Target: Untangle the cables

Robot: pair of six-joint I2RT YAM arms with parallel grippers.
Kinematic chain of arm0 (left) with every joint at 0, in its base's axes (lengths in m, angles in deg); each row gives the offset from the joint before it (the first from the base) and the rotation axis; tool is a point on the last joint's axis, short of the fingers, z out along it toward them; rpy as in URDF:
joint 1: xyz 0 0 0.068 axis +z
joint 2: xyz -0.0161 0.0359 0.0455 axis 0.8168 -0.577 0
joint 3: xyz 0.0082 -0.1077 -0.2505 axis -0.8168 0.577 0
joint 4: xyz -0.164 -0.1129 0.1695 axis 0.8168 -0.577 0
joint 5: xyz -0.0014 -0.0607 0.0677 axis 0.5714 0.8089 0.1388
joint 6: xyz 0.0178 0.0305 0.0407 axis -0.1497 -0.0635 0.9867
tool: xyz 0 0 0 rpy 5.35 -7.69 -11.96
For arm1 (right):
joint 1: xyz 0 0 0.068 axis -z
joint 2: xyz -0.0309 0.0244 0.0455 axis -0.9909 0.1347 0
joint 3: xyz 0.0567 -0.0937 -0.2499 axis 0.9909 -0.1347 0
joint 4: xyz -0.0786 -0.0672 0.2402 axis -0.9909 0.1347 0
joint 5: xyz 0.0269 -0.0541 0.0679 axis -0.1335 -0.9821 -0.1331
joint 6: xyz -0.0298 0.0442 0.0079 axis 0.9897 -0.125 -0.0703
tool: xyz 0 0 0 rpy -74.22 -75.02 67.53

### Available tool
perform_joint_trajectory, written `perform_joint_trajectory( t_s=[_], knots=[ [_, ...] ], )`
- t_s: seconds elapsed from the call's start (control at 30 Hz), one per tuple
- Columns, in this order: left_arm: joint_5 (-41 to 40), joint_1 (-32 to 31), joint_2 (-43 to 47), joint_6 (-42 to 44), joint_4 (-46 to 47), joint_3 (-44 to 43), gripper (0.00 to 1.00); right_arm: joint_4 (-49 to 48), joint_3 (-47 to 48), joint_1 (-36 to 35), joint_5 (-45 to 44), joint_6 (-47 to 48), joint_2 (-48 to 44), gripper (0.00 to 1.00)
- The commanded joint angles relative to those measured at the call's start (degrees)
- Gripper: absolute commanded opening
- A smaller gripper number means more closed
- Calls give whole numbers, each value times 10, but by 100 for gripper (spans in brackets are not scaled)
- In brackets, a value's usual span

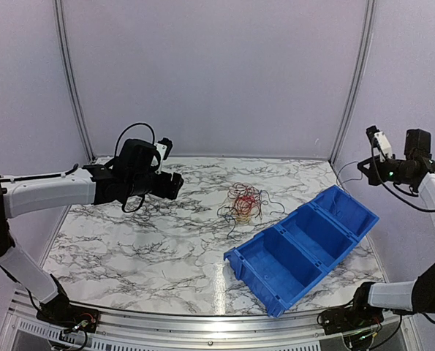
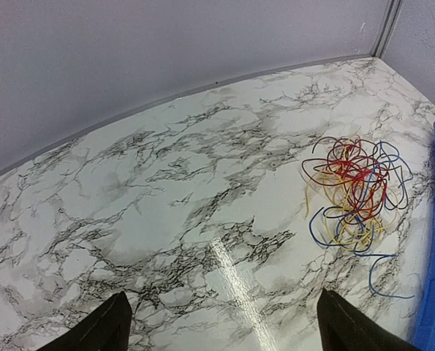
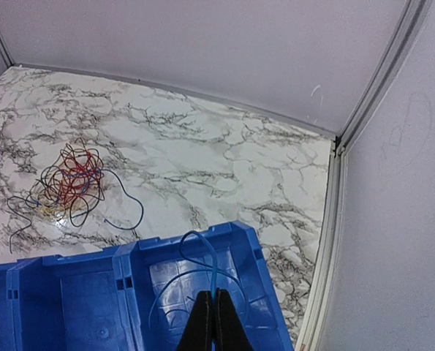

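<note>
Blue cable (image 3: pixel 215 265) — in right end effector (image 3: pixel 214 294)

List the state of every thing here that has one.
Cable tangle: knotted heap on the table.
Blue cable: apart from the tangle, gripped.
Bin: upright on the table.
Left end effector: open, empty.
Right end effector: shut on blue cable.
</note>
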Motion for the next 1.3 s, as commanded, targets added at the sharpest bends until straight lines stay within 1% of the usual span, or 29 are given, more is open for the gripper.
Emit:
perform_joint_trajectory(
  t_s=[0.0,0.13,0.2,0.43,0.47,0.5,0.53,0.57,0.6,0.63,0.7,0.77,0.93,1.07,1.13,1.27],
  knots=[
    [14,0,9,-17,-9,-14,92,42,-23,4,-32,24,11,0],
    [49,0,26,6,0,-1,92,86,-31,4,-43,66,52,0],
    [58,0,33,14,5,5,91,93,-33,4,-56,83,70,0],
    [58,0,29,16,3,3,91,91,-46,4,-63,80,107,0],
    [63,-1,27,14,2,2,91,91,-49,4,-66,79,112,2],
    [71,0,27,12,2,2,91,91,-50,4,-68,79,118,12],
    [78,0,26,11,3,1,91,94,-49,4,-68,79,123,24],
    [85,0,26,13,5,3,90,99,-45,3,-67,79,128,33],
    [92,0,27,15,10,4,90,102,-36,1,-63,77,129,39],
    [96,0,27,16,14,8,90,103,-24,0,-57,74,128,43],
    [102,0,28,18,24,14,90,96,4,-8,-46,64,126,46],
    [112,0,25,23,25,14,90,88,32,-24,-43,53,131,48],
    [142,0,17,40,25,11,90,49,64,-93,-80,39,166,47],
    [154,0,10,37,25,9,89,21,86,-138,-68,21,205,45],
    [178,-2,8,31,25,4,88,7,99,-164,-63,12,227,43],
    [200,-2,8,-24,38,2,86,-9,135,-230,-65,9,269,40]
  ],
)
